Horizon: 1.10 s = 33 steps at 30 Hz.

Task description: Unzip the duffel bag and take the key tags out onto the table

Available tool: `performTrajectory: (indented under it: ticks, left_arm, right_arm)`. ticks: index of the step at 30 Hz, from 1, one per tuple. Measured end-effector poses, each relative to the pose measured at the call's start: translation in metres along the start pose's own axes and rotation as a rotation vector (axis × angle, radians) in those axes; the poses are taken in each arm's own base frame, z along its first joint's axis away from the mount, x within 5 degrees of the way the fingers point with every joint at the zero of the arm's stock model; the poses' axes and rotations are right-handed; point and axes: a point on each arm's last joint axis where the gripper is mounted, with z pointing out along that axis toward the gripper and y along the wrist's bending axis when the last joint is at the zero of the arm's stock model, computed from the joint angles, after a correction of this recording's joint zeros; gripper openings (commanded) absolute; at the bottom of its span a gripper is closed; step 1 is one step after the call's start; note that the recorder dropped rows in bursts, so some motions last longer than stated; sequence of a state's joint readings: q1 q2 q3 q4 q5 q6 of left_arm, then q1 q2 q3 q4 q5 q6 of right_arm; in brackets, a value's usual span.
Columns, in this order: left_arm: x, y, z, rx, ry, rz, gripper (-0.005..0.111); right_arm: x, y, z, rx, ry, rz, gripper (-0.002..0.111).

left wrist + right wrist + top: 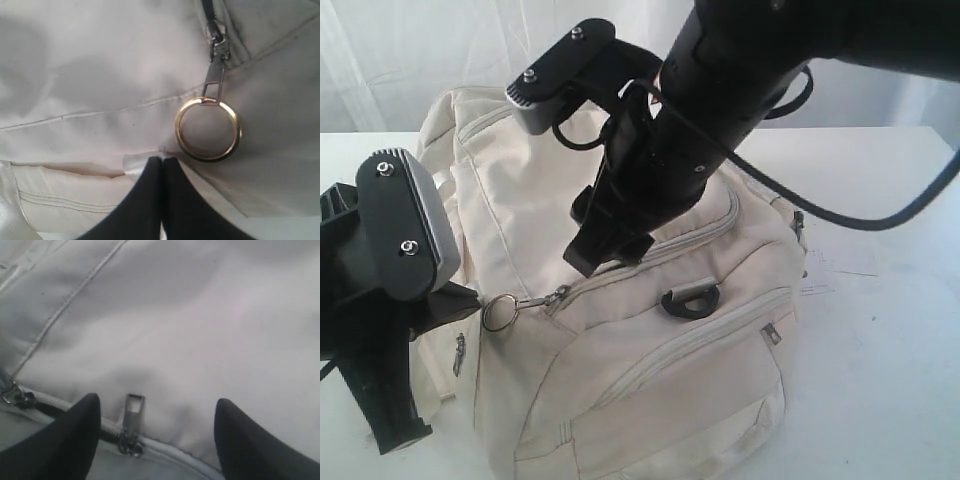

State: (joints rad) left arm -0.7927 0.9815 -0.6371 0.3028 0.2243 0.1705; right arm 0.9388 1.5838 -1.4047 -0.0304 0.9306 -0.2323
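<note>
The cream duffel bag (650, 330) lies on the white table (890, 380), with its zippers looking closed. My left gripper (472, 297) is shut at the bag's near-left end, pinching a small shiny fabric tab (134, 166) just beside the gold ring (208, 130) that hangs from a zipper pull (215, 80). My right gripper (582, 245) is just above the bag's top and is open. In the right wrist view a metal zipper pull (134, 412) lies between the right gripper's (157, 400) fingers, nearer one of them and untouched. The key tags are hidden.
A black strap ring (690, 300) sits on the bag's top-right side. A second zipper slider (14, 396) lies along the same zipper track. The right arm's black cable (840, 215) loops over the bag's right end. White curtain behind the table.
</note>
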Motion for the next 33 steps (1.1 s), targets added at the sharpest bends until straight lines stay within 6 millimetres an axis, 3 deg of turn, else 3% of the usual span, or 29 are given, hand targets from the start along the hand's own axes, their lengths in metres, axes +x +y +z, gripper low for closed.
performTrajectory:
  ticks: [6,14,22,28,33]
  left_arm:
    - [0.000,0.000,0.000,0.000,0.000,0.000,0.000]
    - [0.000,0.000,0.000,0.000,0.000,0.000,0.000]
    - [0.000,0.000,0.000,0.000,0.000,0.000,0.000]
    - [0.000,0.000,0.000,0.000,0.000,0.000,0.000]
    - [0.000,0.000,0.000,0.000,0.000,0.000,0.000]
  right_arm:
    - [0.000,0.001,0.024,-0.020,0.052,0.002,0.056]
    - [0.001,0.002,0.037,-0.028,0.082,0.004,0.043]
    - [0.002,-0.002,0.039,0.008,0.092,0.018,0.002]
    - [0.000,-0.004,0.037,0.032,0.072,0.032,0.000]
    - [-0.004,-0.006,0.017,0.047,0.020,0.119,0.002]
